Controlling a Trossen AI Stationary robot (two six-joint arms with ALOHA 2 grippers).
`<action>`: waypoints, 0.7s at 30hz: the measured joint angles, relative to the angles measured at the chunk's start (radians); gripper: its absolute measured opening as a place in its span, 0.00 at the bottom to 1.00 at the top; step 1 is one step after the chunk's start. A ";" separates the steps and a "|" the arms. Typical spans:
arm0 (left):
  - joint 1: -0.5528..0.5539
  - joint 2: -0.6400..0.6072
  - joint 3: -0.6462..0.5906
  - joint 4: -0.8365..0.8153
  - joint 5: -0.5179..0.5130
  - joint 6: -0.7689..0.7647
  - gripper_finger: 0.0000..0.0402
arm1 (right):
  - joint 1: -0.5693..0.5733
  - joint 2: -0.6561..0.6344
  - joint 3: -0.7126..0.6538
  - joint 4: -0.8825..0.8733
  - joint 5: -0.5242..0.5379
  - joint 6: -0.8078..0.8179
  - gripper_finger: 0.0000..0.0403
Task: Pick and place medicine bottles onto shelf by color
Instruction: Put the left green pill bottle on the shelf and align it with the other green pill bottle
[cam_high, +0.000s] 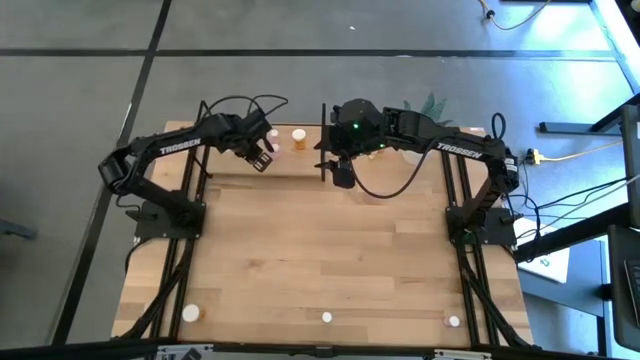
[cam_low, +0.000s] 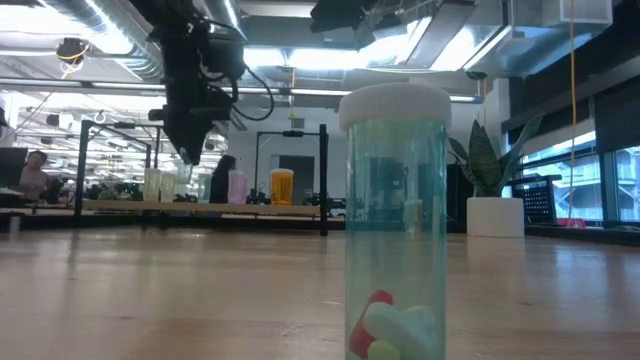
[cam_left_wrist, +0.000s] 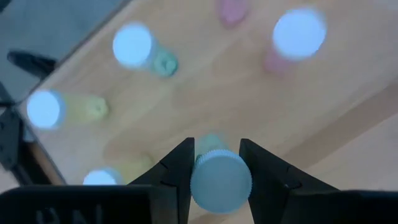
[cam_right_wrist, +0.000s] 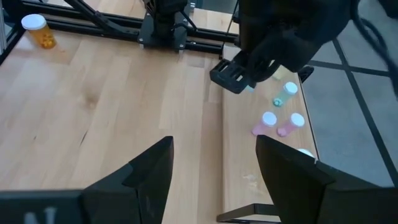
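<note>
One medicine bottle (cam_left_wrist: 219, 180), white-capped with a pale green body, is clamped between the fingers of the left gripper (cam_left_wrist: 217, 163) and hangs above the shelf (cam_left_wrist: 205, 87) at the far left of the table. The cap faces the wrist camera and the body points downward, which suggests it is held upright for setting down on its base.

Shelf stock, left wrist view: a green bottle (cam_left_wrist: 144, 52), a yellowish bottle (cam_left_wrist: 63, 109), two pink bottles (cam_left_wrist: 292, 41), and part of another pale bottle (cam_left_wrist: 106, 177) at the near edge. Greens and yellows stand to one side and pinks to the other, so the held green bottle probably belongs with the green group. In the high view an orange bottle (cam_high: 300, 138) also stands on the shelf, beside its upright black end bar (cam_high: 324, 145).

Unsorted stock: an orange bottle (cam_high: 191, 313), a white-capped bottle (cam_high: 326, 317) and a third bottle (cam_high: 454, 321) stand along the near edge of the table (cam_high: 330, 250), well apart from each other. The middle one fills the low view as a clear greenish bottle (cam_low: 396, 220) holding capsules.

The right gripper (cam_right_wrist: 211, 171) waits just beside the end bar with its fingers apart and nothing between them.

A plant in a white pot (cam_low: 496, 214) stands at the far right.
</note>
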 joint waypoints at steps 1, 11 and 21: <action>0.000 -0.007 -0.001 0.022 0.002 0.001 0.27 | 0.000 0.000 0.000 0.002 0.000 0.000 0.57; 0.000 0.014 -0.002 0.069 0.007 0.004 0.27 | -0.001 0.000 0.000 0.009 0.001 0.001 0.57; 0.005 0.020 -0.003 0.075 0.007 -0.022 0.27 | -0.001 0.000 0.000 0.010 0.001 0.001 0.57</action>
